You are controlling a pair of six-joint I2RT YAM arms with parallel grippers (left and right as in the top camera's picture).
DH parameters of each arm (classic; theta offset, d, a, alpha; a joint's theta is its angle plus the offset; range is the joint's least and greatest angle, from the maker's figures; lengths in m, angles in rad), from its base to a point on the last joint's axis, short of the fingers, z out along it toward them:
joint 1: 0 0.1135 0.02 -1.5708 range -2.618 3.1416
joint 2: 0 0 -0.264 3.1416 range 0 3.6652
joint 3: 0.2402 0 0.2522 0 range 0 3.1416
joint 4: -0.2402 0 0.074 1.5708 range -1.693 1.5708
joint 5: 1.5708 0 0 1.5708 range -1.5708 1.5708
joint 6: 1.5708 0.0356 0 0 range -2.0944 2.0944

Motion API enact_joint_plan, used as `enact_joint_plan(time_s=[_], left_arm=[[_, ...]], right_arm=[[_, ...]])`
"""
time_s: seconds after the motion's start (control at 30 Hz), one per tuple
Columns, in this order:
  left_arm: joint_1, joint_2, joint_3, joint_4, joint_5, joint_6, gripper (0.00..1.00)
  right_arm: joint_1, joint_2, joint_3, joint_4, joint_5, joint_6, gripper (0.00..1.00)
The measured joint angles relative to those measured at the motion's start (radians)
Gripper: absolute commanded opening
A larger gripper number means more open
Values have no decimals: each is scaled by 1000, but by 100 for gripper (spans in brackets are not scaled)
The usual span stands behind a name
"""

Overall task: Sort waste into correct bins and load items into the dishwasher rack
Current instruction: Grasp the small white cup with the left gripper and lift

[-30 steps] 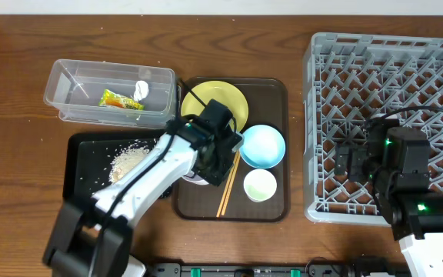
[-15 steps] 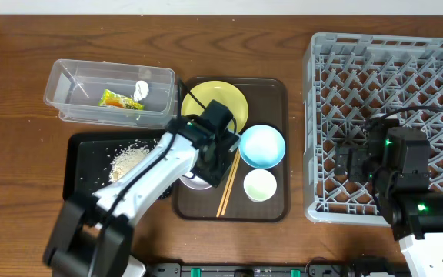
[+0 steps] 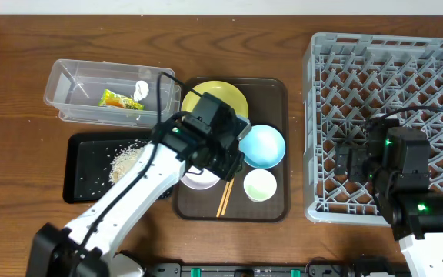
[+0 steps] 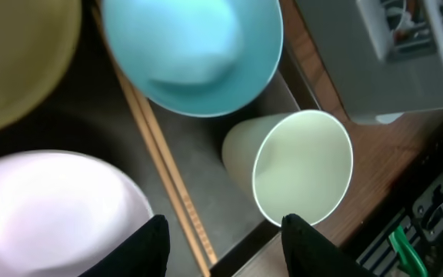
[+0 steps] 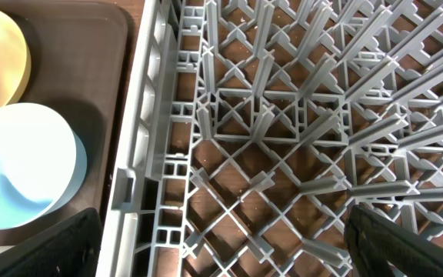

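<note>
step: loading dishes, I think | left jaws spread, empty, above chopsticks (image 4: 166, 181) on brown tray (image 3: 271, 88), beside cup (image 4: 302, 165) | right jaws spread above rack (image 3: 314, 92), right of tray | next: lower, pinch both chopsticks together

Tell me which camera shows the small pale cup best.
The left wrist view: the small pale cup is close, its rim and inside clear, beside the thin wooden chopsticks. Overhead shows it whole but small on the dark brown tray. The right wrist view misses it.
</note>
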State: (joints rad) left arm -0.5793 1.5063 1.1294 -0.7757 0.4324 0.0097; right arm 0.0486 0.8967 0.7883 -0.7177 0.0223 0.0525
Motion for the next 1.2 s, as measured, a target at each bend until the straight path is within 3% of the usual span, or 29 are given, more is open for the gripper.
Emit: enact_joint_plan(time_s=[0.2,0.4,0.5,0.73,0.9,1.07,1.2], left_arm=[[-72,108,0,45,14,-19,47],[-116,213,-2,55,18,-55,25],[-116,232,-6,55,11,-71,6],[-92,202,-6,39,-22,-75,6],[5,65,-6,60,-28,-101,6],[173,-63,-1,196,-12,-217,6],[304,-43,2,388,116,-382,6]], right_arm=[[0,0,0,-1,0,0,99],[0,0,0,-6,0,0,99],[0,0,0,-7,0,0,99],[0,0,0,-7,0,0,99],[0,0,0,24,0,0,99],[0,0,0,85,-18,24,99],[0,4,0,115,-174,30,99]])
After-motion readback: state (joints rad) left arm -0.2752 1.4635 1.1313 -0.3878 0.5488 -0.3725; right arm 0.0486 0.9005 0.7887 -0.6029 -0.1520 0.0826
